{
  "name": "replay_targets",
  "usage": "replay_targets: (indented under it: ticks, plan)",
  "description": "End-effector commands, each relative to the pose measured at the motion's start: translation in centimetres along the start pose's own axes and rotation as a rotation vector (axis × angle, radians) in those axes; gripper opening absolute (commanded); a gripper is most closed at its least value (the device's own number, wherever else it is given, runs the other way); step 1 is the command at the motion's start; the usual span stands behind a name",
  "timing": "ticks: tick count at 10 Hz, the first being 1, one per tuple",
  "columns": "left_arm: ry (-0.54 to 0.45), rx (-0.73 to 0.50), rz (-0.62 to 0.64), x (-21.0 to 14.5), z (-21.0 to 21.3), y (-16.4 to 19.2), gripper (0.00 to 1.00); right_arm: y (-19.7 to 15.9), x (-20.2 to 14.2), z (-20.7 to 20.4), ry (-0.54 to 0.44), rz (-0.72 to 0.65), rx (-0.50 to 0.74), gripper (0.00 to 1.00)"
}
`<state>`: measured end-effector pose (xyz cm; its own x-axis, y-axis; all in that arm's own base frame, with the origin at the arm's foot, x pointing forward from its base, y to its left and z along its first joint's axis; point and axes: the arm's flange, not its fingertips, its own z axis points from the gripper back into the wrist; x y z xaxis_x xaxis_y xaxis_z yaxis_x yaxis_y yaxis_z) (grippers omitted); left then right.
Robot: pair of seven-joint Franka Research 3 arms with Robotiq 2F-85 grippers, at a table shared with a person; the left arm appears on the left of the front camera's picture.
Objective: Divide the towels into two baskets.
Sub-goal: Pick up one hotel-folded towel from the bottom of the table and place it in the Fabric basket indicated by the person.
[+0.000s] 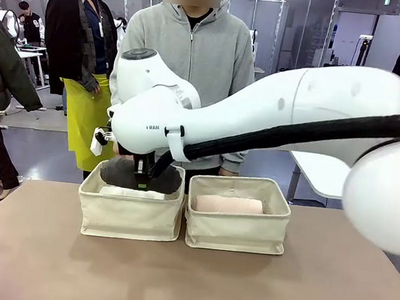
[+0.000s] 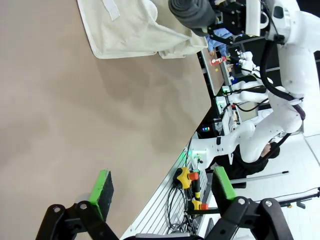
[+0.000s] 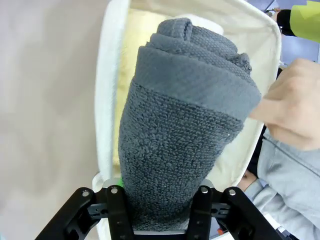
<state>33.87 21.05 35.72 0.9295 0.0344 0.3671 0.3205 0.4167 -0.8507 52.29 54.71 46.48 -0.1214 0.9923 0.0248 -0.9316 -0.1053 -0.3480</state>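
Grey towel (image 3: 175,135) clamped in right claw (image 3: 157,210) over left basket (image 1: 130,218). A hand (image 3: 290,107) touches it. Left claw (image 2: 162,192) apart above bench (image 2: 75,115).

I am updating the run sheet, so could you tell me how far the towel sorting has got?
Done: the pink towel lies in the right basket, and a white towel lies in the left basket.

In hand: the right gripper is shut on the dark grey towel, over the left basket, beside a pale yellow towel. A person's hand is at its rim.

Left: open and empty.
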Motion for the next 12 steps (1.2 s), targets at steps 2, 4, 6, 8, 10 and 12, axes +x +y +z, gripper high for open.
replay_targets:
  ticks: [2,4,6,8,10,12]
  plan:
    - [-0.013,-0.002,-0.003,-0.1,0.2,-0.3,1.0,-0.5,0.6,-0.7,-0.006,0.002,-0.048,0.47]
    - [-0.013,-0.002,-0.003,-0.1,0.2,-0.3,1.0,-0.3,0.3,-0.9,-0.021,0.005,-0.048,0.82]
    - [-0.013,-0.002,-0.003,-0.1,0.2,-0.3,1.0,-0.2,0.2,-0.9,-0.029,0.006,-0.052,1.0]
    - [-0.013,-0.002,-0.003,-0.1,0.2,-0.3,1.0,-0.3,0.0,-0.9,-0.032,-0.001,-0.056,1.0]
    - [-0.013,-0.002,-0.003,-0.1,0.2,-0.3,1.0,-0.2,-0.2,-1.0,-0.035,0.0,-0.05,1.0]
    - [-0.013,-0.002,-0.003,-0.1,0.2,-0.3,1.0,-0.1,-0.4,-0.7,-0.037,0.008,-0.045,1.0]
